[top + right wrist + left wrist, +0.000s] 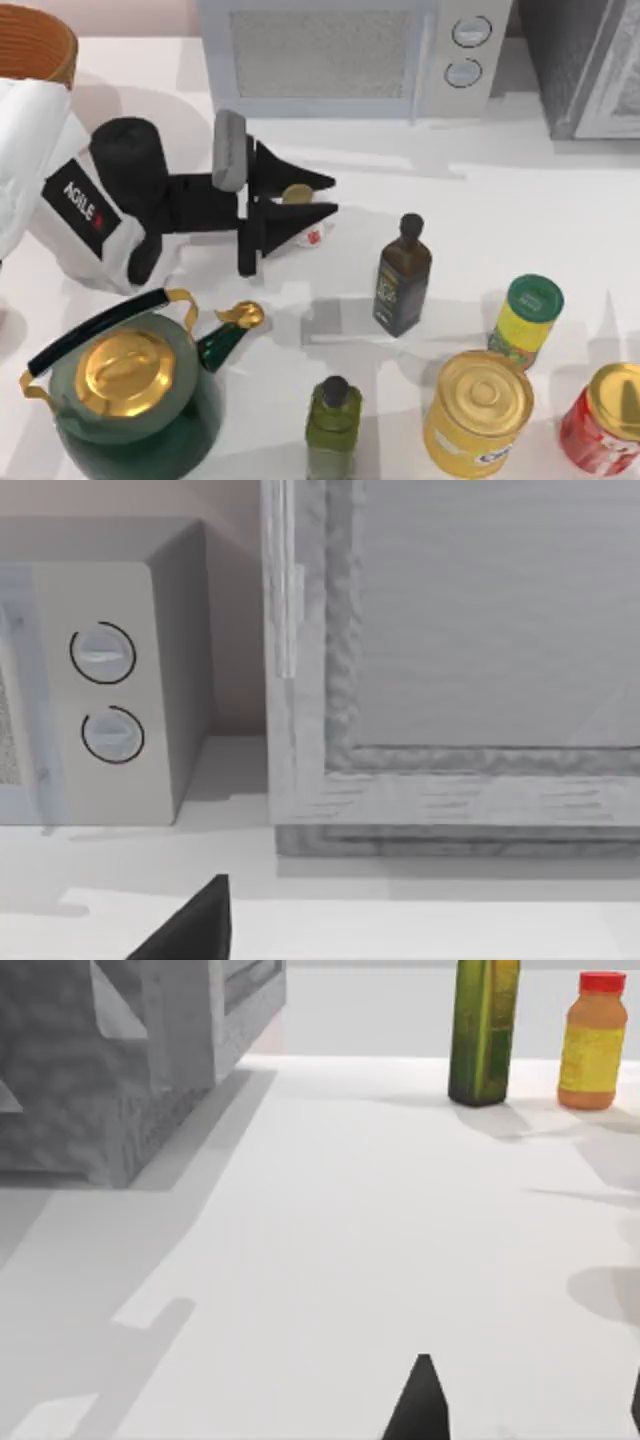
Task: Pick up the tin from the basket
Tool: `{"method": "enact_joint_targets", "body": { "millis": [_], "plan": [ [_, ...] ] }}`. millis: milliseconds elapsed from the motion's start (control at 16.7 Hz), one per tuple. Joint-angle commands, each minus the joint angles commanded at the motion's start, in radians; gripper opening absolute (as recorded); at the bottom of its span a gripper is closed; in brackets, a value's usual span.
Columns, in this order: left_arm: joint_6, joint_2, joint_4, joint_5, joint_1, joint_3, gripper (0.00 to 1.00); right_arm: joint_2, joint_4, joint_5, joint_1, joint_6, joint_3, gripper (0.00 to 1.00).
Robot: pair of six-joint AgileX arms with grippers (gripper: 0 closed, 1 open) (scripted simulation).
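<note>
Black and tapered, your left gripper (318, 197) lay out over the white table (480, 200) left of centre, its two fingers pointing toward the right side with a gap between them, and the tin (301, 200) sat in that gap. You could see the tin's round gold end facing up toward the overhead camera, so its long axis ran roughly vertical; a scrap of white and red showed just below the nearer finger, though whether that belonged to the tin could not be told. The fingers stood close on either side of the tin, apparently closed on it. The basket (35, 42) was well apart from it, at the far left corner of the table, partly behind the white arm. In your left wrist view one dark fingertip (420, 1405) poked up over bare tabletop, with a green bottle (484, 1030) and an orange bottle (592, 1040) standing far off. Beyond the gripper, a dark bottle (402, 277) stood upright to the right, a green kettle (130, 395) sat near the front left, and a microwave (340, 55) stood at the back. Your right gripper (195, 930) showed as a dark tip near the microwave's dials; whether it was open could not be told.
</note>
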Motion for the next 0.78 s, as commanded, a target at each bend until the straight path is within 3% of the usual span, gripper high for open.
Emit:
{"method": "enact_joint_targets", "body": {
  "millis": [480,780],
  "plan": [
    [0.003,0.067,0.041,0.036,-0.025,0.016,0.0,0.0,0.0,0.0,0.0,0.0,0.0,1.0],
    [0.003,0.067,0.041,0.036,-0.025,0.016,0.38,0.0,0.0,0.0,0.0,0.0,0.0,1.0]
  ]
}}
